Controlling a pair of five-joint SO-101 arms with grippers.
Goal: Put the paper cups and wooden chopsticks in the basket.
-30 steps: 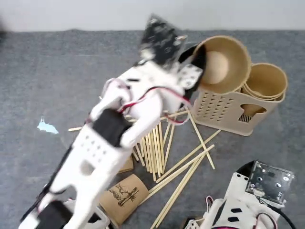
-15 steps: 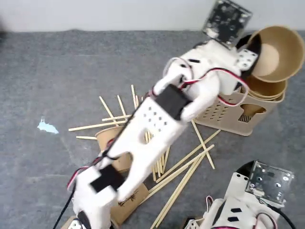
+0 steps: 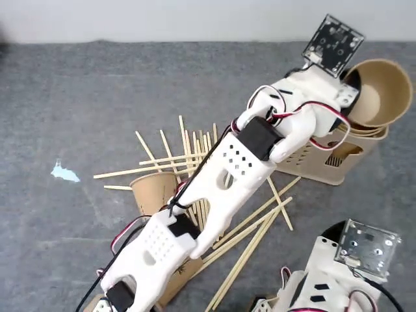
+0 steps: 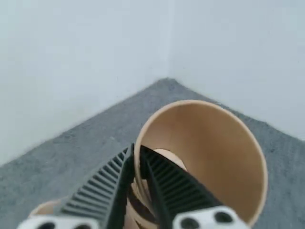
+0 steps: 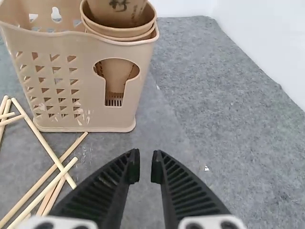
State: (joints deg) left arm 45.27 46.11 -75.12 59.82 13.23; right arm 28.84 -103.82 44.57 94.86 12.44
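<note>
Left claw (image 4: 137,151) clamps the rim of a tilted paper cup (image 4: 205,143); right claw (image 5: 143,164) nearly closed, empty — basket (image 5: 57,71) ahead of it, chopsticks (image 5: 43,138) beside.

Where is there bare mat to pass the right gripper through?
Bare mat lies on the basket's side away from the chopsticks, running to the wall, and around the blue scrap. It is crowded between the basket and the paper cup on the mat: scattered chopsticks, with the left arm stretched above them.
</note>
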